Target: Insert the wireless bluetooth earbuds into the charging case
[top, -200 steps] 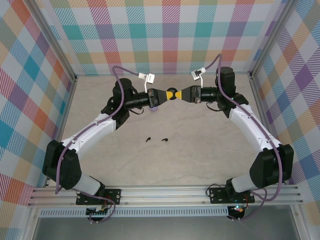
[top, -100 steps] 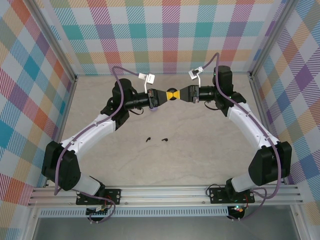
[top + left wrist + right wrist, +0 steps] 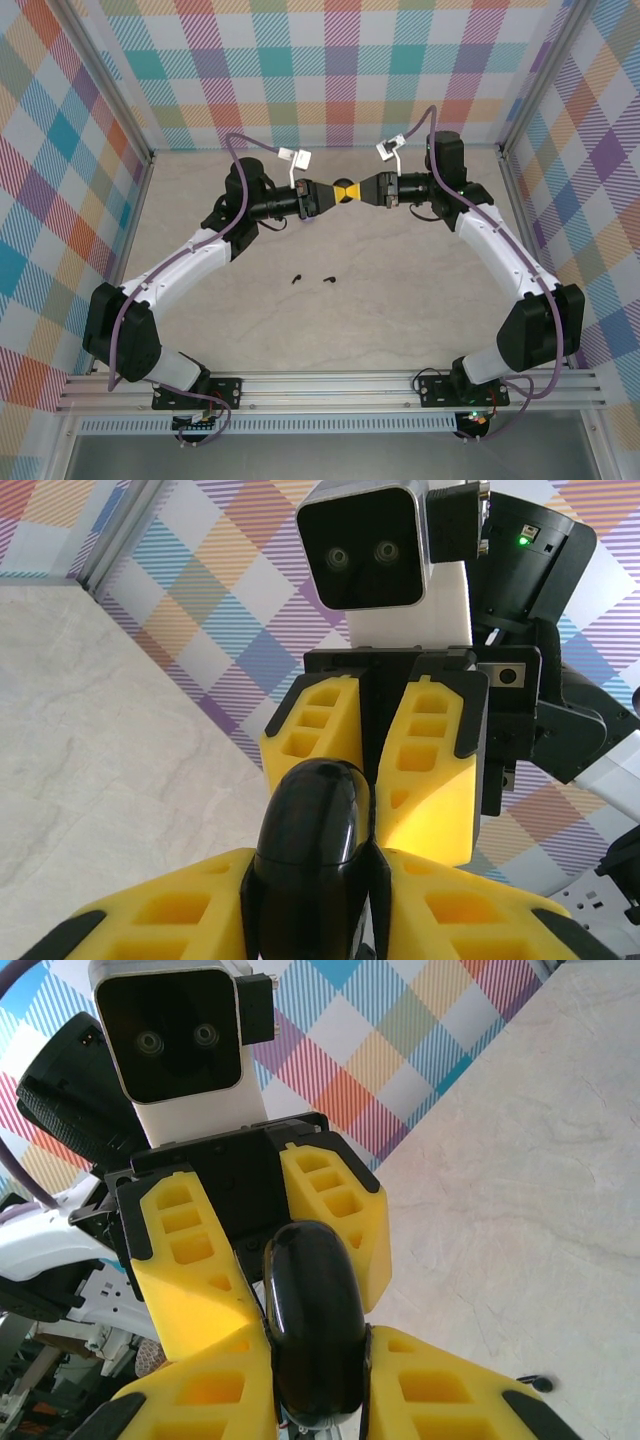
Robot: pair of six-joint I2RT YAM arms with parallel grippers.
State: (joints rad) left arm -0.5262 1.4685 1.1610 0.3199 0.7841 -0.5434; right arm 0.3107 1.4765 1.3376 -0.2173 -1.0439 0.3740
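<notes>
Black charging case [image 3: 312, 1340] — aloft, clamped in right gripper [image 3: 356, 189]; left gripper [image 3: 335, 193] flanks it closely, hold or release cannot be told. Two black earbuds [image 3: 297, 278] — loose on table [image 3: 420, 300].

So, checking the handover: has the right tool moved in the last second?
Yes. The right tool has shifted slightly left in the top view, closing on the black case, judged against the right-hand black earbud, which has stayed put.
</notes>
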